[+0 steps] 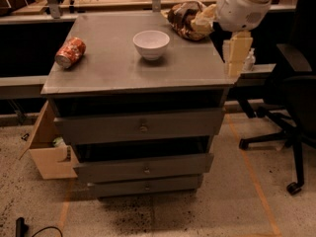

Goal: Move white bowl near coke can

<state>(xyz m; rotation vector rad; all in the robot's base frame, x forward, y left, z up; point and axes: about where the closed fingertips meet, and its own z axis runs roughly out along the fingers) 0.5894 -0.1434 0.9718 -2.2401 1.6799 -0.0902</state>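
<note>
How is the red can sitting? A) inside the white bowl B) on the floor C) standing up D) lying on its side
D: the coke can lies on its side at the left of the cabinet top, apart from the white bowl; the tool hangs by the right edge.

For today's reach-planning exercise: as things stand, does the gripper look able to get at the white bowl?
Probably yes. The gripper hangs by the right edge of the cabinet top; the stretch of top between it and the white bowl is bare, and the snack bag lies further back, off that line.
</note>
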